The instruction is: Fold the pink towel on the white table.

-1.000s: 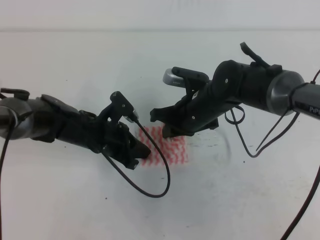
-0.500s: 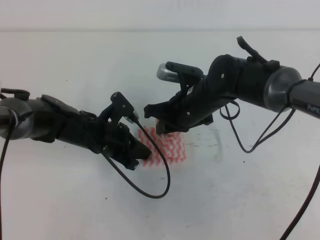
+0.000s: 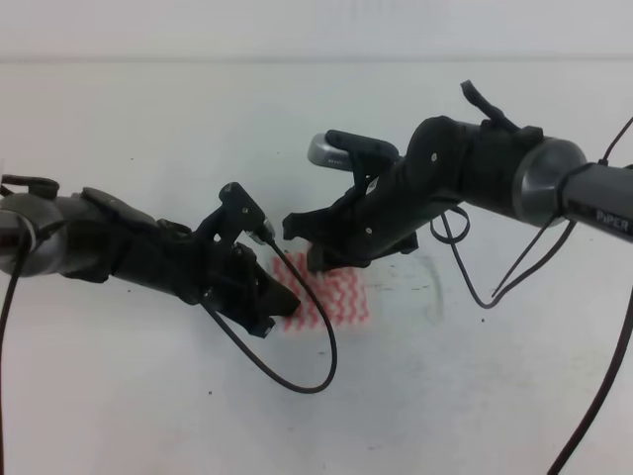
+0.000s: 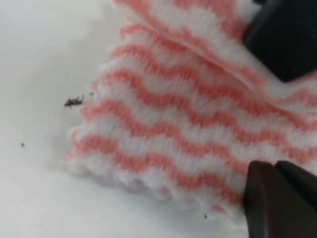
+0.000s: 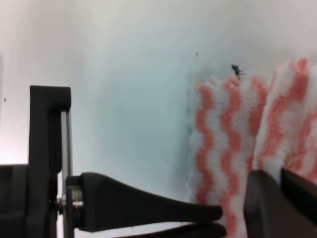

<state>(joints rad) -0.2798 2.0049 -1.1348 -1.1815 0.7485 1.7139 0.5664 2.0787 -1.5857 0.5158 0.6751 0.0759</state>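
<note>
**White table, pink towel mid-fold between both arms**

White table (image 3: 119, 396) fills nearly every view: plain, flat, a few tiny dark specks. Nothing else on it but the towel.

Two black arms converge on the middle in the exterior high view. Right gripper (image 3: 315, 249) comes in from the right, over the towel's far edge. Left gripper (image 3: 280, 302) comes in low from the left, at the near-left corner. Judgement: one arm pins or holds one side while the other carries an edge over, which is why both crowd one small cloth.

Pink towel (image 3: 331, 297) lies at table centre, partly hidden under both grippers. Thin, knit-like, pink-red and white wavy zigzag stripes. Left wrist view shows at least two layers: a lower layer flat on the table with a fuzzy scalloped edge, and an upper layer (image 4: 198, 29) stepped back from it. So a fold looks under way, edges not aligned.

Right gripper: right wrist view shows both fingers together at the towel's raised edge; little gap, so closed, gripping the upper layer. Left gripper: only fingertips (image 4: 277, 198) at the frame edges on the cloth; can't tell if clamped.
</note>
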